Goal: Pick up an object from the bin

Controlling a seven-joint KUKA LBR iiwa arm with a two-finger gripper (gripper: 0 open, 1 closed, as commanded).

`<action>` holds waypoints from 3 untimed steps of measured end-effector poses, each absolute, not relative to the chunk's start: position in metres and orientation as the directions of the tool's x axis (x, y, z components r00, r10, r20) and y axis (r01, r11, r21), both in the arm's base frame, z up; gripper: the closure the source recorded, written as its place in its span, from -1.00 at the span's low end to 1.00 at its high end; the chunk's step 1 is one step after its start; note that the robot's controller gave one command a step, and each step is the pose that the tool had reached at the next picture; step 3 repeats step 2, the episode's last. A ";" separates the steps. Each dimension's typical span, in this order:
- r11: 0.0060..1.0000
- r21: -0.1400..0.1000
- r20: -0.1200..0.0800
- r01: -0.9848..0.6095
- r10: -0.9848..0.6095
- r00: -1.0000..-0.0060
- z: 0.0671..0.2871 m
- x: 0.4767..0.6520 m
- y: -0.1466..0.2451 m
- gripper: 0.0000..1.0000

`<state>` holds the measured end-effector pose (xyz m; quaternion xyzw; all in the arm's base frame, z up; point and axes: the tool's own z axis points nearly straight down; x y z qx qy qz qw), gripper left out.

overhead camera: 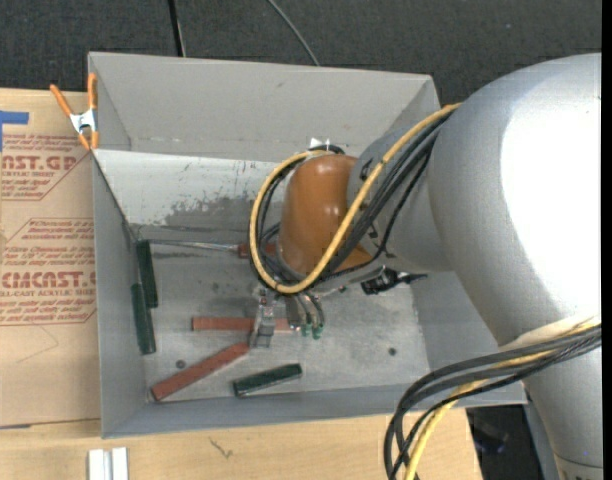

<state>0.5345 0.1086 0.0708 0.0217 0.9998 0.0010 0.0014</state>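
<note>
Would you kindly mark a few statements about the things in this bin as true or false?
1. Two dark green sticks lie along the bin's wall at the view's left. True.
2. The claw hangs over the far left corner. False: it is near the floor's middle, by a short red-brown stick's right end.
3. A long red-brown stick lies slanted near the front wall. True.
4. The lone green stick by the front wall stands upright. False: it lies flat.

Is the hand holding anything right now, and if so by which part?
Cannot be told. The hand sits at the right end of the short reddish-brown bar lying flat on the bin floor.
</note>
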 end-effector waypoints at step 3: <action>1.000 0.001 -0.003 0.027 0.027 -1.000 0.206 0.572 0.117 1.00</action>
